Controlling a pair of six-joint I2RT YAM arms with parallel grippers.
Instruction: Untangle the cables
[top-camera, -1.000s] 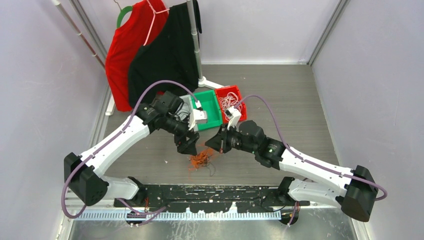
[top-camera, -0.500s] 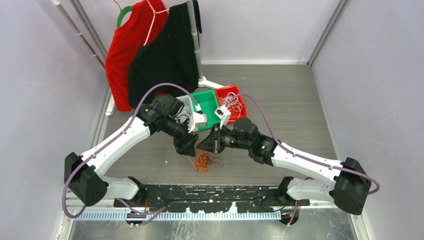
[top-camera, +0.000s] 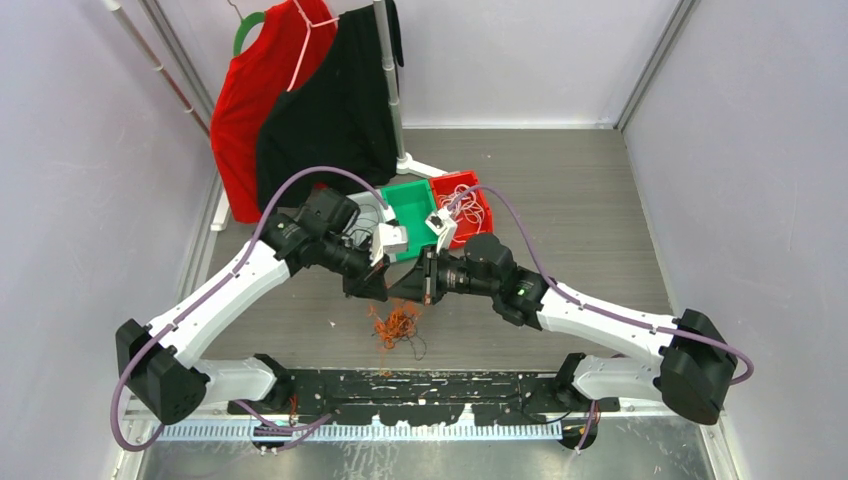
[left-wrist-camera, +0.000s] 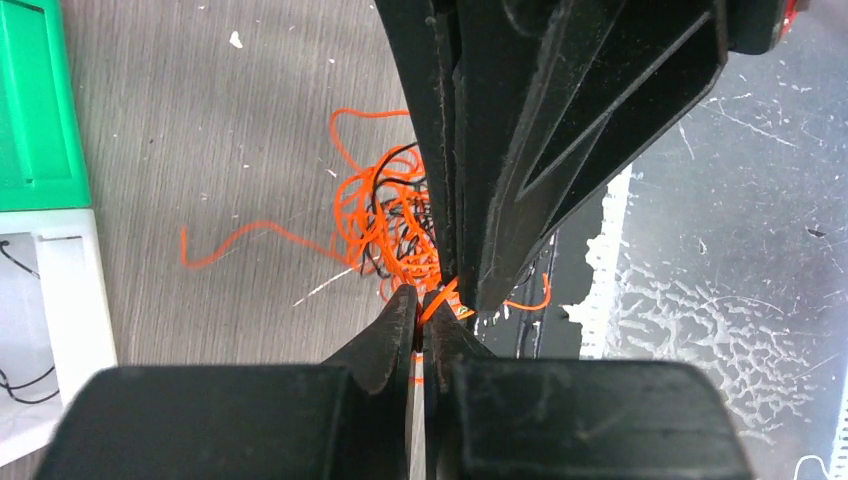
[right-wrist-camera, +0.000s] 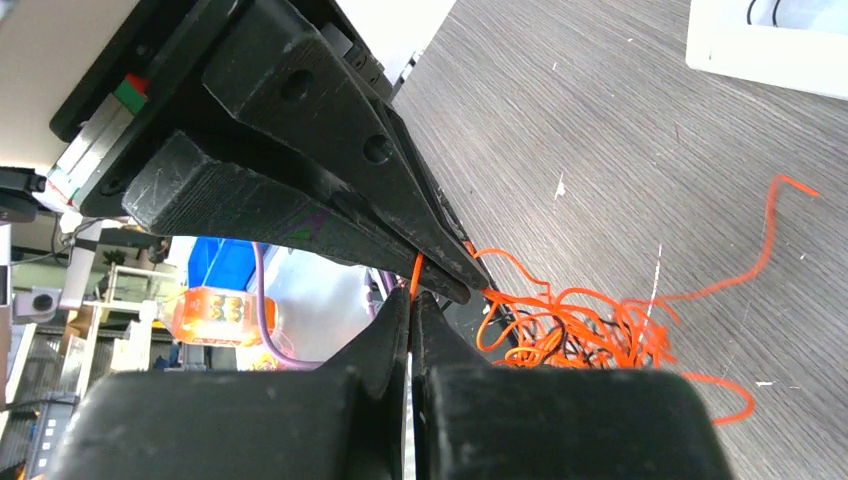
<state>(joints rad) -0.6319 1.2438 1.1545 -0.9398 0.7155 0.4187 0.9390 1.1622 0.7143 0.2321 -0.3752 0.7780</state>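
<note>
The cables are a small snarl of orange and black wires hanging just above the grey table, below both grippers. My left gripper and right gripper meet tip to tip over it. In the left wrist view the left gripper is shut on an orange strand that runs up from the snarl, and the right arm's black fingers come in from above. In the right wrist view the right gripper is shut on an orange strand too, right against the left arm's fingers; the snarl lies to the right.
Behind the grippers stand a white bin, a green bin and a red bin holding pale wires. A rack with a red shirt and a black shirt stands at the back left. A black plate lines the near edge.
The left gripper has shut on an orange strand. The right arm has moved left until its tips meet the left gripper's. The snarl has shifted slightly and hangs stretched below them.
</note>
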